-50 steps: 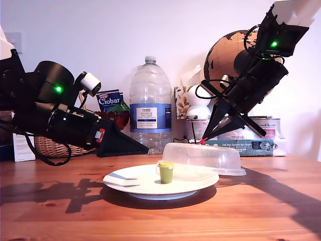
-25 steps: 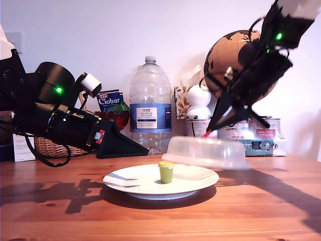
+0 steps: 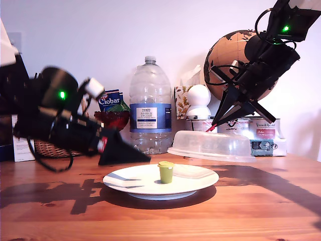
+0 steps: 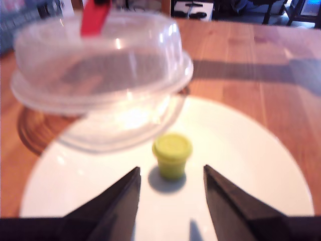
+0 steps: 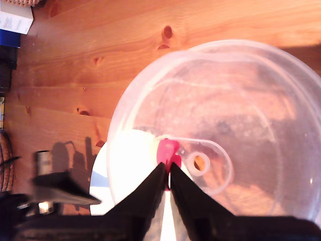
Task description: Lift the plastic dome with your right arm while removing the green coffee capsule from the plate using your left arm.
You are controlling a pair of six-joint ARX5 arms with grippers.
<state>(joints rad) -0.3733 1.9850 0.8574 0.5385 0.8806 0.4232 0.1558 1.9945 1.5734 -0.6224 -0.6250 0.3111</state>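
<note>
The green coffee capsule (image 3: 166, 171) stands upright on the white plate (image 3: 125, 182). In the first wrist view the capsule (image 4: 172, 155) sits just beyond the open jaws of my first gripper (image 4: 171, 169), untouched, with the plate (image 4: 241, 160) under it. In the exterior view my first gripper (image 3: 145, 159) comes in low from that view's left, its tip over the plate's rim. My second gripper (image 3: 214, 126) is shut on the red tab (image 5: 168, 150) of the plastic dome (image 3: 210, 145). The dome hangs clear of the plate, toward the exterior view's right.
Behind the plate stand a large water bottle (image 3: 149, 105), a Ciobar box (image 3: 109, 100), a wicker basket (image 3: 55, 148) and a globe (image 3: 235, 55). Tins and books (image 3: 261, 135) line the back at the exterior view's right. The wooden table (image 3: 251, 211) runs forward.
The dome has risen off the plate, carried toward the exterior view's right by my second gripper. My first gripper has dropped slightly and edged toward the plate; the capsule has stayed put.
</note>
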